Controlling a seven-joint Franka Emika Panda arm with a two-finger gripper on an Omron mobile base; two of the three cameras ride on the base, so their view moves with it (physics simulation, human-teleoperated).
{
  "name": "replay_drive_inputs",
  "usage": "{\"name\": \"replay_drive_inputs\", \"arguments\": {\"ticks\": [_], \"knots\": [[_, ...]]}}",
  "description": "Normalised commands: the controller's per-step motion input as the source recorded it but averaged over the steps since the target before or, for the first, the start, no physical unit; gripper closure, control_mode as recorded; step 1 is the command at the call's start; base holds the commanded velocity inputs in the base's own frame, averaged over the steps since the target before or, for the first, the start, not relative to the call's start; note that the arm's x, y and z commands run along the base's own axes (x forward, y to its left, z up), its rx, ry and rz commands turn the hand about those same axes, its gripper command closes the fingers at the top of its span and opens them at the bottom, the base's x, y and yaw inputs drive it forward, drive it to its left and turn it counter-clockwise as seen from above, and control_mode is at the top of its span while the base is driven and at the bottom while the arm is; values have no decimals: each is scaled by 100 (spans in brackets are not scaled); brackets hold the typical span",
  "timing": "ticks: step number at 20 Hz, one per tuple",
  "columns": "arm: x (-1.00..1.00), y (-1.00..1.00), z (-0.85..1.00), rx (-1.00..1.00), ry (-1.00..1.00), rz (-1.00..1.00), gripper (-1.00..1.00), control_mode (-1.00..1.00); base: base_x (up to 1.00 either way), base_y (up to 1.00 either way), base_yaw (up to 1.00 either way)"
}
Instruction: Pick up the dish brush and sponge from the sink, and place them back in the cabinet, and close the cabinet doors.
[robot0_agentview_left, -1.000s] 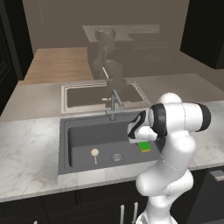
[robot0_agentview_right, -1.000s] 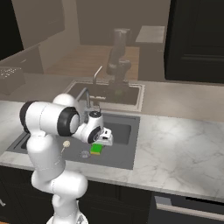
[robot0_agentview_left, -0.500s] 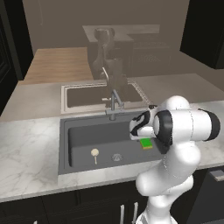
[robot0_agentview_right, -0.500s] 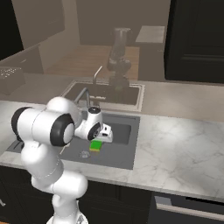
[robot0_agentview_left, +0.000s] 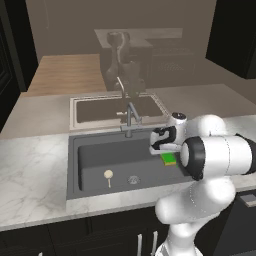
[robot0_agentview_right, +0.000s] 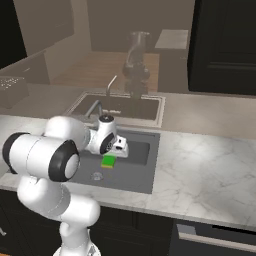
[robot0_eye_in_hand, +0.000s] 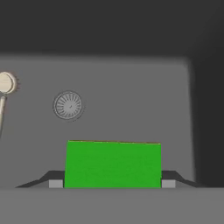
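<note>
We see the tool (robot0_eye_in_hand: 109, 184) spread wide, grasping the sponge — its two tips flank the sponge (robot0_eye_in_hand: 113, 164), which is held up off the floor of the sink (robot0_agentview_left: 95, 159) toward its right end. The dish brush (robot0_agentview_left: 108, 176) lies well apart at the left, the round drain (robot0_agentview_left: 133, 179) between the two — the marble desk (robot0_agentview_left: 30, 175) rings the basin.

A white marble tabletop (robot0_agentview_left: 30, 175) is running across the kitchen, with grey lines in it. A shiny brown wall (robot0_agentview_left: 65, 30) is standing behind it and is mirroring the room like glass. Low black cupboards (robot0_agentview_left: 75, 235) are sitting under the tabletop, with short silver handles (robot0_agentview_left: 139, 243). A dark drawer front (robot0_agentview_right: 215, 240) is showing at the lower right. Soft light is falling from above.
</note>
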Motion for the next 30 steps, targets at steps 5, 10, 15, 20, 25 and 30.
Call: {"name": "replay_drive_inputs", "arguments": {"ticks": [5,10,15,20,25,30], "knots": [[-20,0,42,0,0,0,100,-100,0,0,0],[-20,0,42,0,0,0,100,-100,0,0,0],[-18,0,46,0,0,0,100,-100,0,0,0],[-25,0,40,0,0,0,100,-100,0,0,0],[-20,0,30,0,0,0,100,-100,0,0,0],[-23,0,27,0,0,0,100,-100,0,0,0]]}}
